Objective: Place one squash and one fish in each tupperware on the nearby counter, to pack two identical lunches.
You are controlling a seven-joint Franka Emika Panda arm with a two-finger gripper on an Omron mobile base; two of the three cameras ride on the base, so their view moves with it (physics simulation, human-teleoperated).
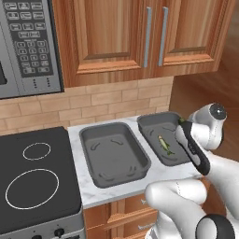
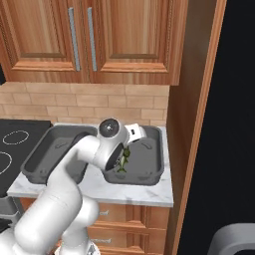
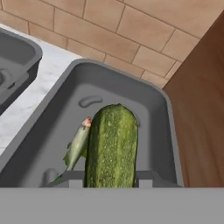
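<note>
squash (image 3: 111, 146) gripped, fish (image 3: 78, 144) beneath

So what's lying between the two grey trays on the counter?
Nothing: a bare strip of white marbled counter separates the left tray from the right tray, seen in the left base view.

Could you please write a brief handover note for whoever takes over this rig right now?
Gripper: jaws shut on a squash, held over the right tupperware.
A fish already lies in that right tupperware.
The left tupperware holds nothing.
Done: one fish packed on the right.
Left: release the squash beside that fish, then bring one squash and one fish to the left tupperware.
</note>
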